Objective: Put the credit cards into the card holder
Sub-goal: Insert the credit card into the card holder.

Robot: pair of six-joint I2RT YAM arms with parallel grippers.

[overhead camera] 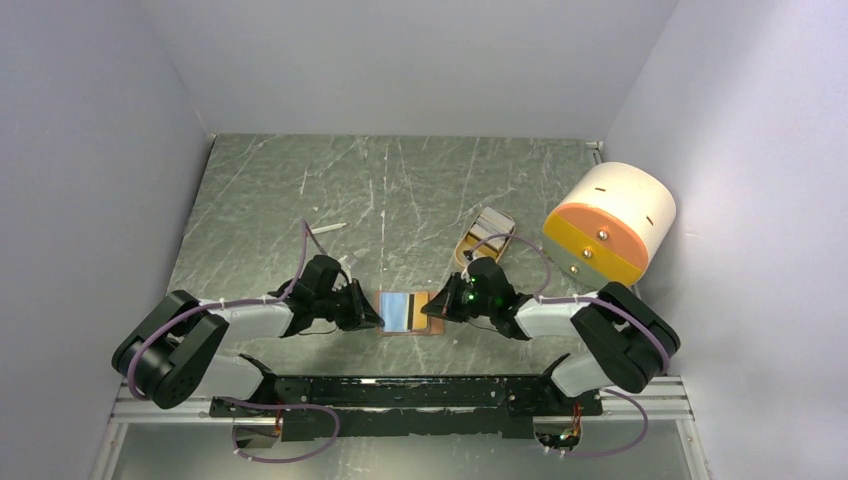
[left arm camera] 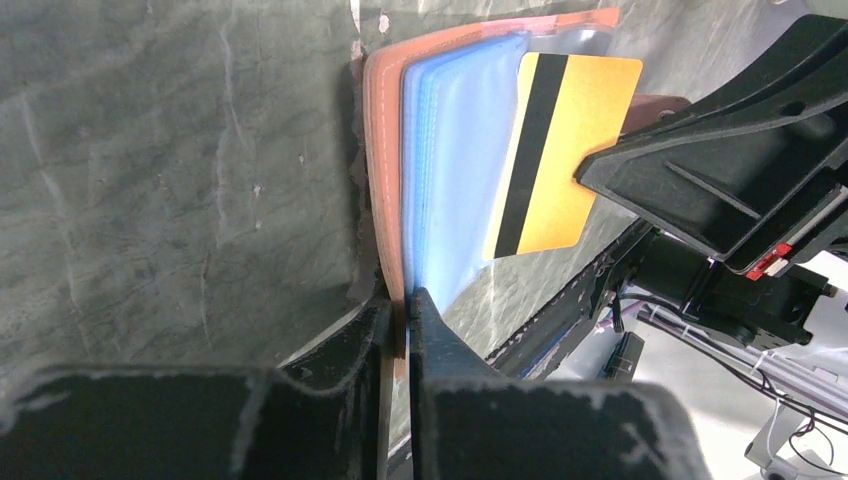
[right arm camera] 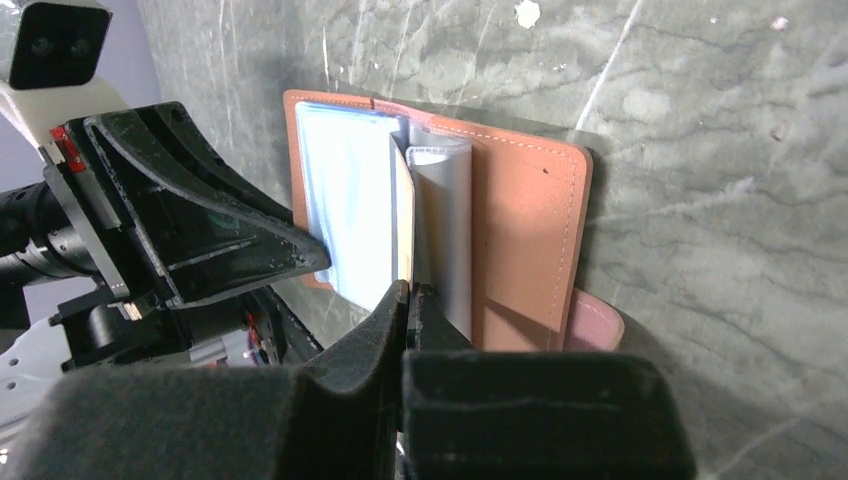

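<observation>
The reddish-brown card holder [overhead camera: 428, 314] lies open near the table's front edge, its pale blue sleeves [left arm camera: 460, 160] fanned up. My left gripper [left arm camera: 400, 310] is shut on the near edge of its leather cover [left arm camera: 385, 150]. My right gripper [right arm camera: 410, 292] is shut on an orange-yellow credit card [left arm camera: 560, 150] with a black stripe. That card is held broad side up among the sleeves, over the open card holder [right arm camera: 525, 240]. I cannot tell whether its far end is inside a sleeve. The two grippers [overhead camera: 378, 318] [overhead camera: 432, 310] face each other across the holder.
A tan oblong tray [overhead camera: 470, 247] with something pale in it sits behind the right gripper. A big cream-and-orange cylinder [overhead camera: 610, 222] stands at the right wall. A small white stick [overhead camera: 328, 228] lies behind the left arm. The holder's pink strap [right arm camera: 595, 325] sticks out at its right.
</observation>
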